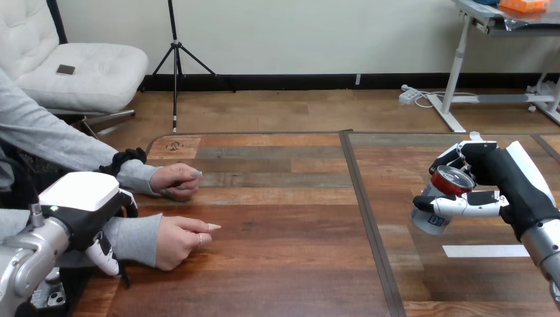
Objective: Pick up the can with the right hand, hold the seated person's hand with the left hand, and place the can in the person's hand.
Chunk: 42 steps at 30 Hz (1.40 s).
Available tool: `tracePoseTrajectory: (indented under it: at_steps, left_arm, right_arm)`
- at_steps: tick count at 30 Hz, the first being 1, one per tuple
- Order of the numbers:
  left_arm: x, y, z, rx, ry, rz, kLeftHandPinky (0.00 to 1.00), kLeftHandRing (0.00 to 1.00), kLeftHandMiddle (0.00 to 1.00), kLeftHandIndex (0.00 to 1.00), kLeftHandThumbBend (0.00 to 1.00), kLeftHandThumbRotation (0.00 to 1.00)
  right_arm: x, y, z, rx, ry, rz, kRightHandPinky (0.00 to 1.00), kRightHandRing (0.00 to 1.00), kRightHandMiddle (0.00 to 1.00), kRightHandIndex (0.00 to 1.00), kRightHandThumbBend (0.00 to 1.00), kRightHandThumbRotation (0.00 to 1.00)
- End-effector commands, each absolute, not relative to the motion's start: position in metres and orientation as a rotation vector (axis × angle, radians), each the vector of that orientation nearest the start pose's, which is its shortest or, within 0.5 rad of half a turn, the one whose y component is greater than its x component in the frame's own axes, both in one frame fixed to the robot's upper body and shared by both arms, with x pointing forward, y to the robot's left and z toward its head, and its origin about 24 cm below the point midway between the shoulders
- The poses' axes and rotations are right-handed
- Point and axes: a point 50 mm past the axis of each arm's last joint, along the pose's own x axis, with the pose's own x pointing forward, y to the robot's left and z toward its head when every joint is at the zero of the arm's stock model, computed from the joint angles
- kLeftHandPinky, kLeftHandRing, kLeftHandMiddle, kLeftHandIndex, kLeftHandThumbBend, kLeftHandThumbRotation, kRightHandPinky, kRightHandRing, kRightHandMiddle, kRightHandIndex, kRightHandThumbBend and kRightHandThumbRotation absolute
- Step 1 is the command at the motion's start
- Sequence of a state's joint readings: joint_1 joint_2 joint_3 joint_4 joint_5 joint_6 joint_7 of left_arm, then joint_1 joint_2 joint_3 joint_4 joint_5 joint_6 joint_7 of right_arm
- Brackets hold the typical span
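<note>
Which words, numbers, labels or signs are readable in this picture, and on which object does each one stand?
No text is readable here.
On the can, held in the right hand: a blue mark on the white side, too blurred to read.
On the table, at its far left corner: a small dark mark, too small to read.
On the white strip lying on the table: nothing is written.

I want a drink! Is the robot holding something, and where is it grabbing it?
The right hand grips a white-and-blue metal can with a red top, fingers curled round its side. The left hand holds nothing.
</note>
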<state>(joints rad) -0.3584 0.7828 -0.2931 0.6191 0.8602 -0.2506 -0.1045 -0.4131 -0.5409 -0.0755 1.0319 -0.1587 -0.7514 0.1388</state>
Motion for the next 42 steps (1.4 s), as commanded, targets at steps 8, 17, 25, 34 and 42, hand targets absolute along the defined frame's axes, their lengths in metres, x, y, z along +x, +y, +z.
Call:
tracePoseTrajectory:
  at_steps: [8,17,25,34,42]
  left_arm:
    - [0.3020,0.2873,0.0531,1.740,0.262,-0.420,0.49,0.59,0.64,0.67,1.00,0.11]
    - [0.3032,0.2880,0.0529,1.775,0.315,-0.424,0.46,0.57,0.63,0.67,1.00,0.14]
    - [0.3047,0.2886,0.0514,1.802,0.384,-0.443,0.42,0.53,0.62,0.66,1.00,0.17]
    - [0.3057,0.2897,0.0504,1.797,0.444,-0.461,0.37,0.49,0.59,0.62,1.00,0.19]
    - [0.3057,0.2890,0.0513,1.800,0.452,-0.469,0.27,0.38,0.50,0.58,1.00,0.19]
  right_arm:
    - [0.3080,-0.2881,0.0753,-0.627,-0.226,0.073,0.31,0.34,0.40,0.43,0.77,0.00]
    - [0.3088,-0.2881,0.0755,-0.626,-0.224,0.068,0.32,0.35,0.40,0.43,0.77,0.00]
    - [0.3090,-0.2885,0.0756,-0.638,-0.223,0.056,0.28,0.32,0.39,0.43,0.78,0.00]
    - [0.3090,-0.2896,0.0751,-0.622,-0.220,0.052,0.27,0.31,0.38,0.43,0.78,0.00]
    - [0.3091,-0.2894,0.0755,-0.621,-0.223,0.049,0.29,0.33,0.39,0.43,0.78,0.00]
